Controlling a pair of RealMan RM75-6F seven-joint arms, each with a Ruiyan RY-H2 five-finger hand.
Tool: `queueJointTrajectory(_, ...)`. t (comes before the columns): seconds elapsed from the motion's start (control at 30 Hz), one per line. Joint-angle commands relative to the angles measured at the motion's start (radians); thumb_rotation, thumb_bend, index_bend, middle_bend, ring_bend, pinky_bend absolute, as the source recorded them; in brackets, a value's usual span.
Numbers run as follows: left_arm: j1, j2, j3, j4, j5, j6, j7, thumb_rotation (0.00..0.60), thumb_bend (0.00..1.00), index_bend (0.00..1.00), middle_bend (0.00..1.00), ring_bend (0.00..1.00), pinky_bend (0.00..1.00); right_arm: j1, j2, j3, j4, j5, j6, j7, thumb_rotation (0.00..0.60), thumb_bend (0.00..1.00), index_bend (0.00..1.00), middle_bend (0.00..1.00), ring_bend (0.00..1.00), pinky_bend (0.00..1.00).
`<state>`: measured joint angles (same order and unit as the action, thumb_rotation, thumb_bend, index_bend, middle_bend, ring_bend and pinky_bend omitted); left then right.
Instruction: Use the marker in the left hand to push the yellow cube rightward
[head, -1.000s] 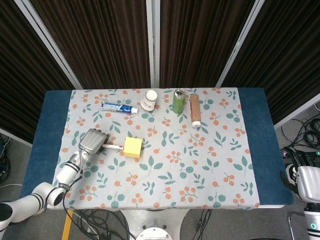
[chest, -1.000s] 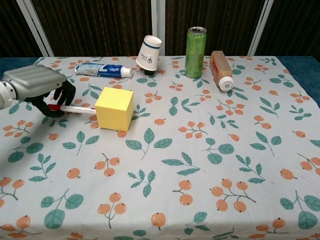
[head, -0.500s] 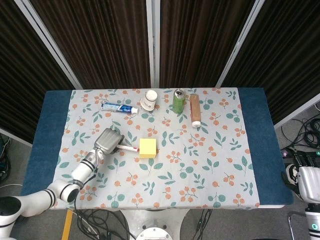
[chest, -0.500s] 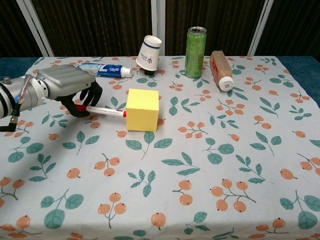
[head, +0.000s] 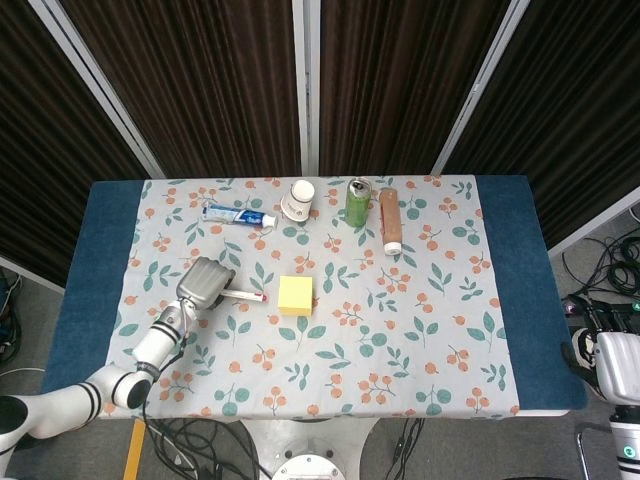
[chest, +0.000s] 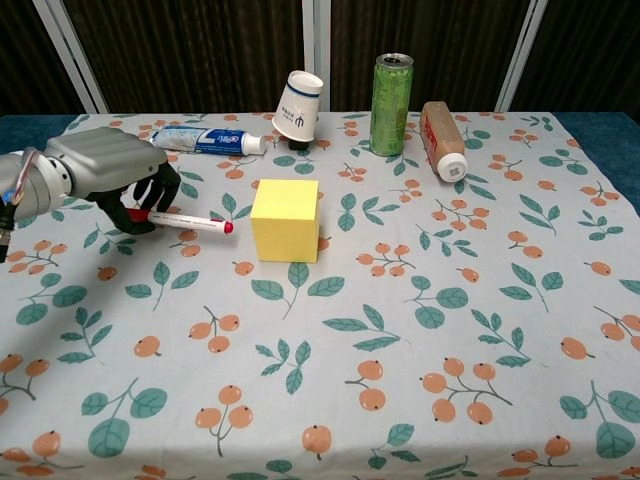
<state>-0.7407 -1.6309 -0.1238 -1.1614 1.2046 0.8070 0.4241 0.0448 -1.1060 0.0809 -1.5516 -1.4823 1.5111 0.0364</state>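
Squarely on the bench's (chest: 560, 420) floral cloth sits the matte, sharp-edged yellow cube (chest: 286, 220); left hand's (chest: 105, 170) fingers grip a slim white marker (chest: 190, 221), red tip just short of it.

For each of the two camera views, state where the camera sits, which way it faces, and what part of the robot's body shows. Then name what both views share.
Head view: high above the near edge, looking steeply down on the whole table; shows the left arm and left hand, plus part of the right hand off the table.
Chest view: low at the near edge, facing across toward the dark backdrop; shows only the left hand.
Shared: left hand holding the marker, yellow cube, green can.
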Motion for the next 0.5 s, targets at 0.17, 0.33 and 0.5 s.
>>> queueJointTrajectory(0.17, -0.030, -0.023, -0.011, -0.018, -0.035, -0.017, 0.033, 0.600, 0.44, 0.68, 0.69, 0.51, 0.56, -0.004, 0.003, -0.001, 0.002, 0.000, 0.004, 0.004, 0.600, 0.25, 0.16, 0.31, 0.18, 0.29)
queueJointTrajectory(0.33, -0.070, -0.057, -0.030, -0.004, -0.074, -0.047, 0.060, 0.600, 0.44, 0.68, 0.69, 0.51, 0.56, -0.004, 0.006, 0.000, 0.001, 0.005, 0.001, 0.003, 0.600, 0.25, 0.16, 0.31, 0.18, 0.29)
queueJointTrajectory(0.5, -0.103, -0.088, -0.046, 0.007, -0.111, -0.059, 0.082, 0.600, 0.44, 0.68, 0.69, 0.51, 0.56, -0.002, 0.008, 0.001, 0.001, 0.005, -0.002, 0.003, 0.600, 0.25, 0.16, 0.31, 0.18, 0.29)
